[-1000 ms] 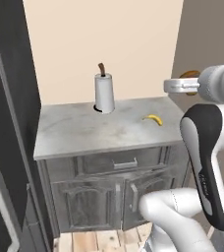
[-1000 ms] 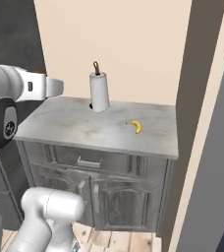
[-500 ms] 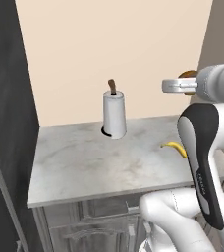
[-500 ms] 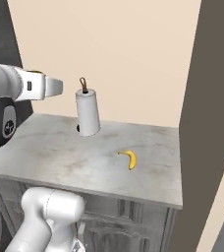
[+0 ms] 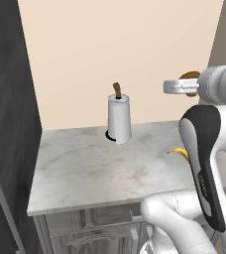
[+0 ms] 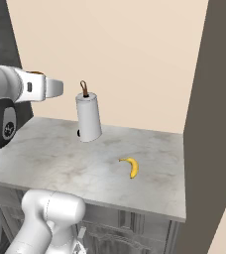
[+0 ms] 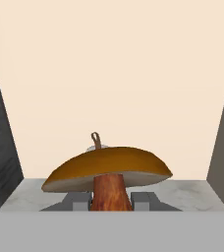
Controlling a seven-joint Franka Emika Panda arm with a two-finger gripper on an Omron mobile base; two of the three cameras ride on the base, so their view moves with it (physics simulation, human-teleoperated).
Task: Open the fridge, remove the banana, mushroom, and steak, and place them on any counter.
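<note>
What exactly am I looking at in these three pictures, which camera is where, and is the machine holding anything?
This is a rendered kitchen with a white robot arm on a driving base. Two pictures come from cameras on that base, behind the arm to its left and right, looking down on a counter of pale marbled stone. The third comes from a camera on the hand itself, looking along the gripper. On the counter stand a paper towel roll on its holder and a banana, lying apart from it. The jaws are shut on the stem of a mushroom with a brown cap, held up above the counter. The dark slab at the left is probably the fridge.
</note>
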